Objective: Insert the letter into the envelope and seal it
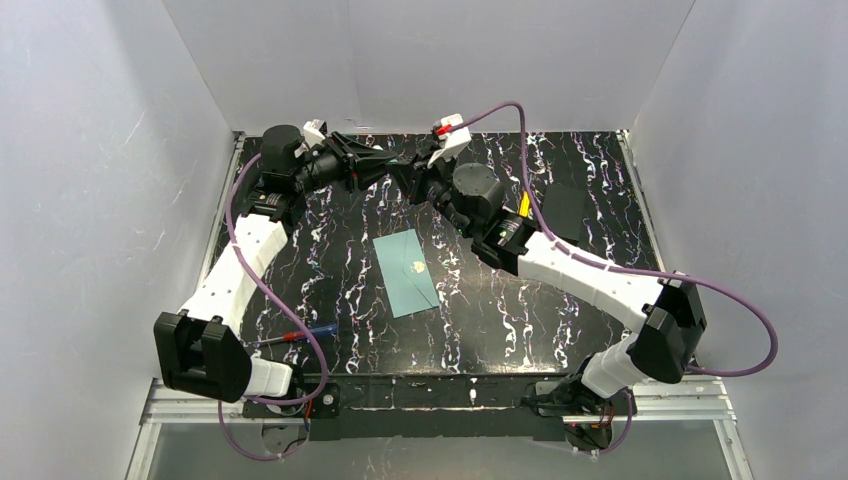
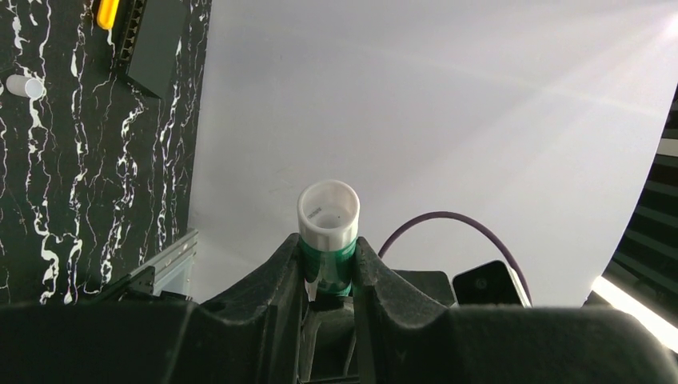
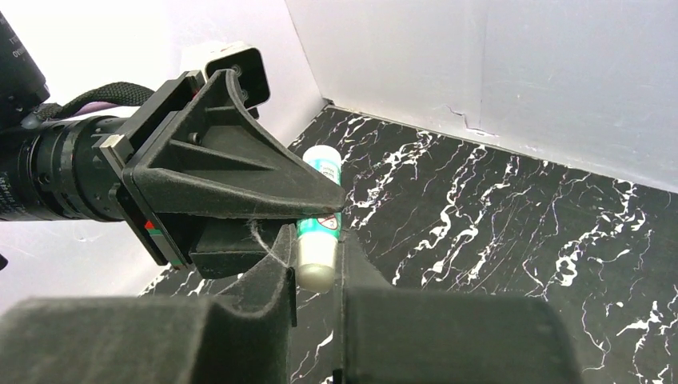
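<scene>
The pale teal envelope point(image 1: 407, 272) lies flat mid-table with its small gold seal point(image 1: 415, 266) facing up. The letter is out of view. Both grippers meet above the far edge of the table, well beyond the envelope. My left gripper point(image 2: 329, 268) is shut on the green body of a glue stick point(image 2: 328, 220), whose white end points toward the camera. In the right wrist view the glue stick point(image 3: 321, 210) pokes out of the left gripper's black fingers point(image 3: 240, 172). My right gripper point(image 3: 317, 268) has both fingers pressed against its pale cap point(image 3: 317, 270).
A black square block point(image 1: 566, 210) lies at the far right of the marbled table point(image 1: 520, 320), next to a yellow object. A red-and-blue pen point(image 1: 303, 335) lies near the left front. White walls point(image 1: 420, 60) close in on three sides.
</scene>
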Motion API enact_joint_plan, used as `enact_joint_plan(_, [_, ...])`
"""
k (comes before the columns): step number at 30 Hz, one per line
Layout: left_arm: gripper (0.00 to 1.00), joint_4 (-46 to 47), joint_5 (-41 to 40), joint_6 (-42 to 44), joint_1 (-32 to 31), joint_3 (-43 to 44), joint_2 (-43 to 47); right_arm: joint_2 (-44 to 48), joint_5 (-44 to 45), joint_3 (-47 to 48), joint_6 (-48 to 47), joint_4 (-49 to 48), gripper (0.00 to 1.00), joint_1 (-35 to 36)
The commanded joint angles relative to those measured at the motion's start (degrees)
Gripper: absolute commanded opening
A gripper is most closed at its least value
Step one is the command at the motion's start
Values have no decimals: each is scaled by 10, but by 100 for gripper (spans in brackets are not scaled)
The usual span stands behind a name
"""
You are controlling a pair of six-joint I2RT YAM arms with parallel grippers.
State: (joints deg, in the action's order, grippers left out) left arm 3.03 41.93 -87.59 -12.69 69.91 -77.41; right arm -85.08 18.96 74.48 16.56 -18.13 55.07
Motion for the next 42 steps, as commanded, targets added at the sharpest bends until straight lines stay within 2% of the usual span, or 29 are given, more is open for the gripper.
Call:
enact_joint_plan(1, [15,3,22,5,1,4,16,7,-8,31,12,-9,1,-12])
enact_joint_plan(5, [48,-2,13,38,7,3,20,21,-48,39,25,19,1,-31])
enact_joint_plan(8, [71,-67,-11,140,16,18,20,45,-98,34,28,46,1,-56])
enact_joint_plan(11, [82,-88,26,213,37,35,10,65,-205,35,41,77,1,-101])
enact_joint_plan(13, [85,-41,88,249,46,39,1,70,-281,45,56,109,1,-133])
enact_joint_plan(16, [87,-15,170,347,47,56,-4,71,-396,65,89,143,1,-180])
enact_joint_plan(19, [88,-3,187,460,46,45,22,61,-492,80,148,141,1,-213])
enact_joint_plan(23, [88,-12,194,589,46,46,40,29,-568,119,208,165,1,-223])
enact_joint_plan(25, [88,-24,193,626,46,56,32,18,-596,126,232,165,1,-223])
enact_joint_plan(28, [87,-7,236,641,46,60,16,4,-622,136,242,189,1,-223])
enact_joint_plan(31, [84,-1,333,643,45,58,2,-6,-644,135,239,212,1,-223])
enact_joint_plan(34, [82,-1,383,649,35,52,7,-9,-658,123,241,205,1,-223])
enact_joint_plan(38, [78,-4,407,636,12,46,7,-12,-669,108,265,160,1,-223])
enact_joint_plan(42, [70,2,393,611,8,50,-6,-21,-690,108,273,144,1,-223])
